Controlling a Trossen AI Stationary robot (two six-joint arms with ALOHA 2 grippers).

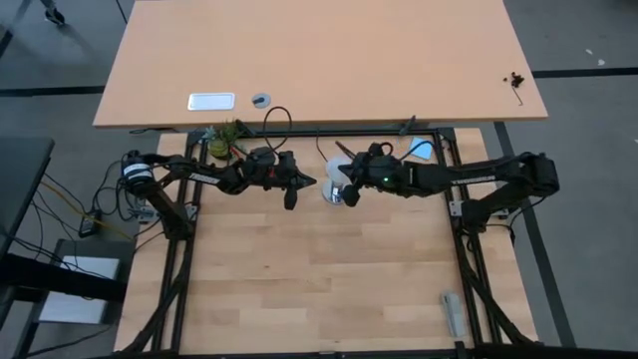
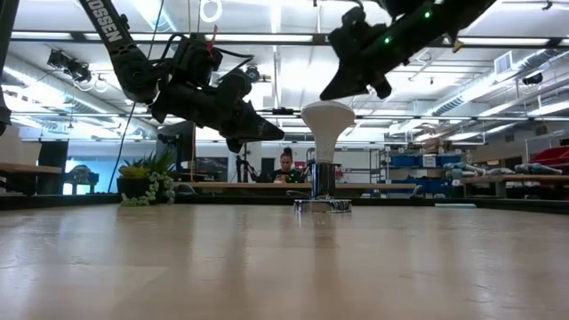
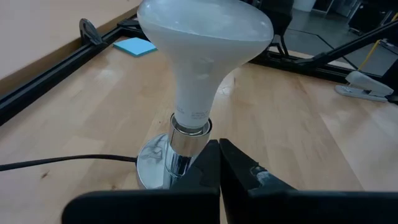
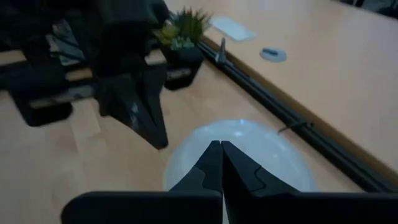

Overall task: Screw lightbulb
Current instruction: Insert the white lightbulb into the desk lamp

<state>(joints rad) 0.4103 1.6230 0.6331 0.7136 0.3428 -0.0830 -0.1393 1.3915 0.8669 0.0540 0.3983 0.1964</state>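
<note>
Lightbulb stood upright in its socket disc near the table's far edge, long axis vertical, globe up. I held the right tool, fingers pressed together and gripping nothing, just above the globe. The left tool, likewise closed and empty, hung just beside the bulb on its left, clear of it. I judged the right arm nearer: the bulb lay directly beneath it, so a straight descent should reach the globe
</note>
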